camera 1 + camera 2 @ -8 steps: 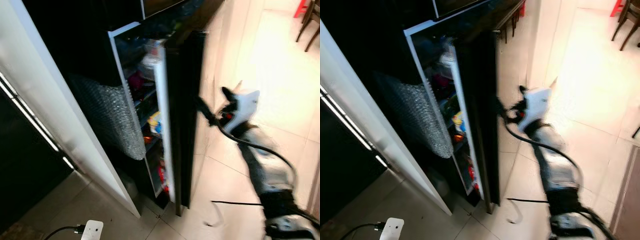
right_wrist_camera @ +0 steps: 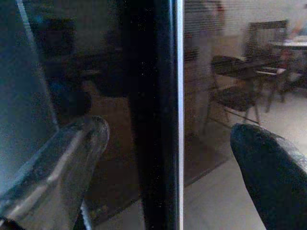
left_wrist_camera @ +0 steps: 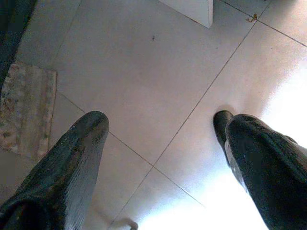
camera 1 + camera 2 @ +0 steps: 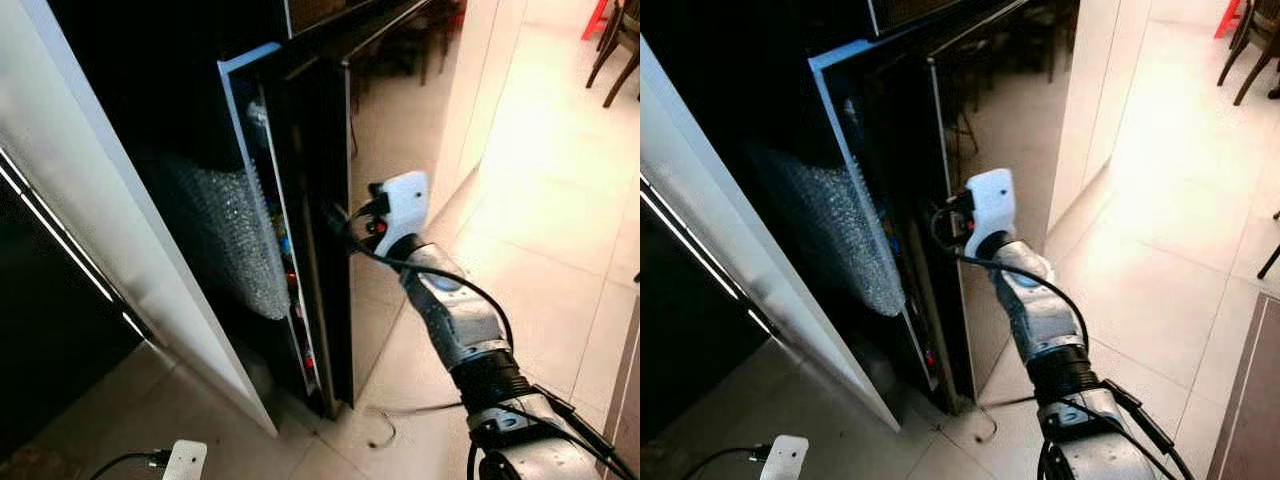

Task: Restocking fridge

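The right claw (image 2: 168, 139) stood spread open astride the edge of the glossy black fridge door (image 4: 385, 130), the left claw (image 3: 158, 134) released above the pale tiled floor (image 3: 144, 62).

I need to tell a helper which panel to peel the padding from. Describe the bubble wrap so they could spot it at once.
Start at the tall glossy black fridge whose narrow black door stands nearly shut, with the right end effector at its edge. The sheet of clear silvery bubble wrap hangs on the fridge's dark side panel, beside the white wall. It is the only dimpled, crinkly surface among smooth ones.
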You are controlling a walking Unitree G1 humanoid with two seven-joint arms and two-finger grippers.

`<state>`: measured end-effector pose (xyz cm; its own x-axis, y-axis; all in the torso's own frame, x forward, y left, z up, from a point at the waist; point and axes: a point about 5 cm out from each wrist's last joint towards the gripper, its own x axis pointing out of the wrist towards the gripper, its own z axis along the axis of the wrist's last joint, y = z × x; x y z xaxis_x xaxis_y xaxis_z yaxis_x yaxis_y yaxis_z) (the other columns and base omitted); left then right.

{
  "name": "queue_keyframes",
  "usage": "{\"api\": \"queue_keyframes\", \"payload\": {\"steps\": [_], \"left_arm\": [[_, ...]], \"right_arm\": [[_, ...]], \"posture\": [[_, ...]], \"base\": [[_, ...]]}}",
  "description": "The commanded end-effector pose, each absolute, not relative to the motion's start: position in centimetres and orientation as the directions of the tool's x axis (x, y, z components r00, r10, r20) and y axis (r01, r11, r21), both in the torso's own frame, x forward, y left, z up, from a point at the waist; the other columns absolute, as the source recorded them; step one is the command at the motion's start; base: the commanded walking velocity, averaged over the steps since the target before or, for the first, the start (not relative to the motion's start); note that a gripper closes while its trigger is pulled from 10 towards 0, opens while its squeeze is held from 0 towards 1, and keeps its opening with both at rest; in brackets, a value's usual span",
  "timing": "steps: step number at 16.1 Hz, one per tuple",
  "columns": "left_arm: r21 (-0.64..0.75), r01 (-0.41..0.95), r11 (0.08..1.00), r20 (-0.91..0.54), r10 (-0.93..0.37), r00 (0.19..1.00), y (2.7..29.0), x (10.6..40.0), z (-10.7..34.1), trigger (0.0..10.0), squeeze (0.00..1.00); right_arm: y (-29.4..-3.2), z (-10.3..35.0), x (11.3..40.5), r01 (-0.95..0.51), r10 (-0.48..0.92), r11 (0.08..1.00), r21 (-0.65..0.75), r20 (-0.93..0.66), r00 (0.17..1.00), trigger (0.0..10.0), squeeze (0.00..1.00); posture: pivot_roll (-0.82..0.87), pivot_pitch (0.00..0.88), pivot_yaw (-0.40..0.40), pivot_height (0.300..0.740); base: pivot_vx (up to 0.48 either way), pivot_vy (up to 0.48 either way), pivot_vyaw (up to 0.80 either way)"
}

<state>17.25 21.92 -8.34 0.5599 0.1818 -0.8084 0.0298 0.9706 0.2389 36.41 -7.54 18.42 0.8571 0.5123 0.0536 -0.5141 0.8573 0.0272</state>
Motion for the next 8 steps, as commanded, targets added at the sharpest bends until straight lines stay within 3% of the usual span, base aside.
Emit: {"api": "queue_keyframes", "payload": {"steps": [1,4,8], "left_arm": [[0.249,0.022,0.968,-0.82,0.199,0.537,22.2,16.7,-8.6,10.0,0.0],[0.248,0.028,0.968,-0.822,0.195,0.536,22.2,16.6,-8.6,10.0,0.0],[0.246,0.026,0.969,-0.819,0.193,0.54,22.1,16.6,-8.6,10.0,0.0]], "right_arm": [[-7.3,19.1,36.4,-0.525,0.523,0.851,0.012,0.063,0.85,10.0,0.0],[-8.0,19.0,36.6,-0.508,0.506,0.861,0.015,0.061,0.86,10.0,0.0],[-6.9,18.4,37.2,-0.525,0.525,0.851,0.012,0.005,0.851,10.0,0.0]], "posture": [[-0.16,0.0,0.075,0.74],[-0.17,0.0,0.077,0.74],[-0.16,0.0,0.074,0.74]], "base": [[0.0,0.0,0.0],[0.0,0.0,0.0],[0.0,0.0,0.0]]}}
